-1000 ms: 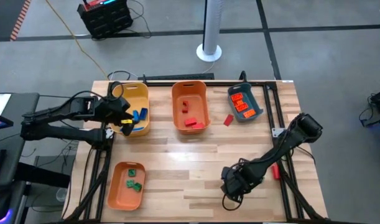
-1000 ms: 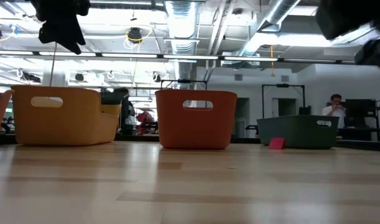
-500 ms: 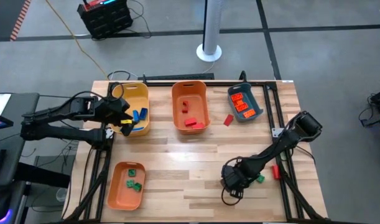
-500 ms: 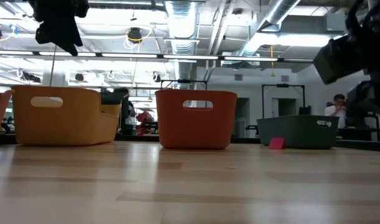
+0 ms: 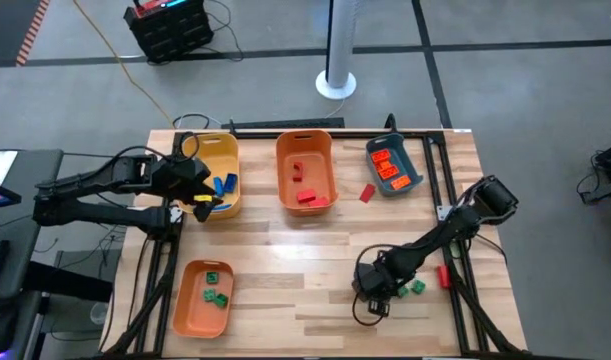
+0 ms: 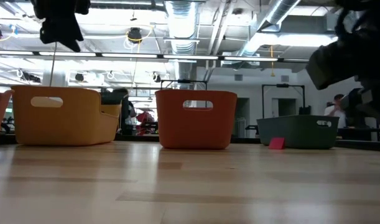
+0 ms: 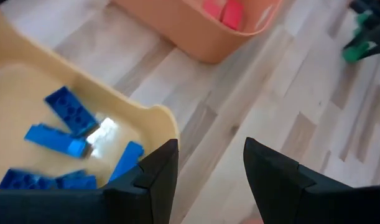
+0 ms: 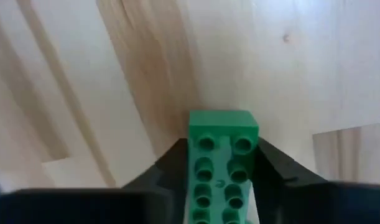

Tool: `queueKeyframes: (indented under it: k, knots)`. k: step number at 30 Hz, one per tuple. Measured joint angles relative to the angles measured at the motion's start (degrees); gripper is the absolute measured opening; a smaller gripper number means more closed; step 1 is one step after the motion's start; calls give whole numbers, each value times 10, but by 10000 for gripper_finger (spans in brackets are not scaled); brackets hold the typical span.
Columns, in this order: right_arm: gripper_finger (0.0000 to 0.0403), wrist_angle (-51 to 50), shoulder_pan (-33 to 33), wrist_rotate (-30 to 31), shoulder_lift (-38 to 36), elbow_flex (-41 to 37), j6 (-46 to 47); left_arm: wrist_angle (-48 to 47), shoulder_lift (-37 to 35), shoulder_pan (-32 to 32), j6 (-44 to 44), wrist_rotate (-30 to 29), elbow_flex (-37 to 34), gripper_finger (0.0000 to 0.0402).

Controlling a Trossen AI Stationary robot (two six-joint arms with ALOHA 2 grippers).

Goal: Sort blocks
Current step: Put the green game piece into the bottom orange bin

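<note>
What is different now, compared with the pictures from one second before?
The right gripper slid a little toward the table's middle and closed on a green block; another green block, earlier hidden under the arm, now shows beside it. Unchanged: the left gripper open over the yellow bin, and the blocks in all four bins.

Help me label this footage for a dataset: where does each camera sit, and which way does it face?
High view: overhead, straight down on the table, both arms.
Low view: table height, level toward the orange bin; arms overhead.
Left wrist view: over the yellow bin of blue blocks; left gripper open.
Right wrist view: down at the tabletop; right gripper clasps a green block.
Shared: the yellow bin.
</note>
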Motion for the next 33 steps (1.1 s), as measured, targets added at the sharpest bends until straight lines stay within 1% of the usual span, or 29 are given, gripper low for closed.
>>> queueKeyframes:
  k: [2, 4, 8, 11, 13, 17, 19, 23, 26, 30, 33]
  knots:
    - [102, 2, -17, -13, 0, 3, -1, 16, 0, 0, 12, 1, 0, 176]
    - [88, 6, -37, -16, -2, 12, -19, 35, 0, 0, 24, 3, 0, 176]
    - [89, 12, -81, 13, -21, 44, -59, 86, 0, 0, 48, 22, 0, 176]
    - [104, 14, -114, 32, -45, 68, -63, 130, 0, 0, 64, 53, 0, 176]
    - [109, 19, -136, 56, -64, 85, -65, 156, 0, -1, 74, 66, 0, 176]
    - [110, 109, -178, 137, -111, 122, -83, 215, 6, -19, 106, 75, -9, 176]
    - [110, 181, -200, 165, -127, 135, -101, 253, 14, -33, 124, 76, -16, 176]
    - [110, 356, -238, 170, -140, 155, -162, 348, 41, -58, 137, 76, -16, 176]
    - [110, 449, -253, 173, -138, 171, -196, 418, 61, -76, 140, 74, -16, 176]
    - [110, 500, -253, 172, -127, 191, -224, 466, 91, -87, 123, 65, -16, 187]
    - [110, 529, -253, 171, -116, 200, -234, 505, 113, -97, 119, 65, -16, 210]
